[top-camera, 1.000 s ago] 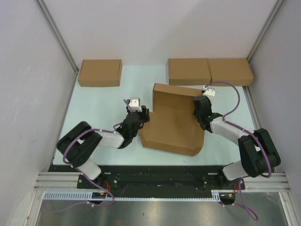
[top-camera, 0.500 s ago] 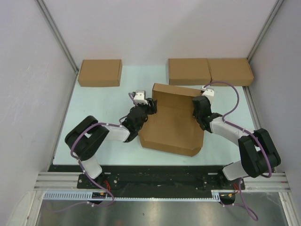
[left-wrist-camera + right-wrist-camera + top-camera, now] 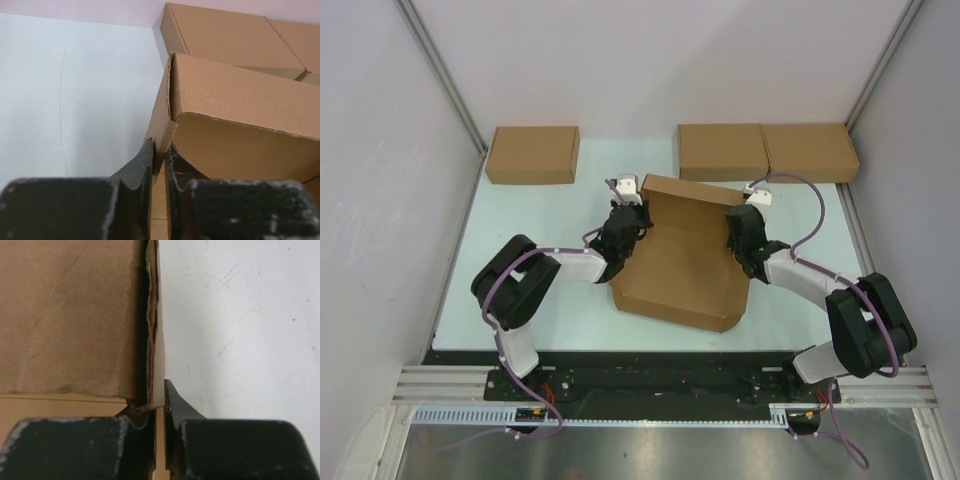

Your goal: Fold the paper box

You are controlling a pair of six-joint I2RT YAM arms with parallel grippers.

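Note:
The paper box [image 3: 685,270] lies mid-table as a brown cardboard sheet with its far wall and both side walls raised. My left gripper [image 3: 638,222] is shut on the box's left side wall near the far left corner; in the left wrist view the jaws [image 3: 159,152] pinch that thin wall [image 3: 162,127] edge-on. My right gripper [image 3: 734,232] is shut on the right side wall; the right wrist view shows the cardboard edge [image 3: 157,355] clamped between the fingers of my right gripper [image 3: 160,400]. The near flap lies flat toward the arm bases.
Three compact brown cardboard boxes stand along the back: one at the far left [image 3: 532,154], two side by side at the far right [image 3: 722,151] [image 3: 809,151]. Pale walls close in on both sides. Two of those boxes [image 3: 225,35] show beyond the held one.
My left arm has reached forward and right to the box's far left corner, and its jaws have closed onto the left wall. The right gripper has kept its grip.

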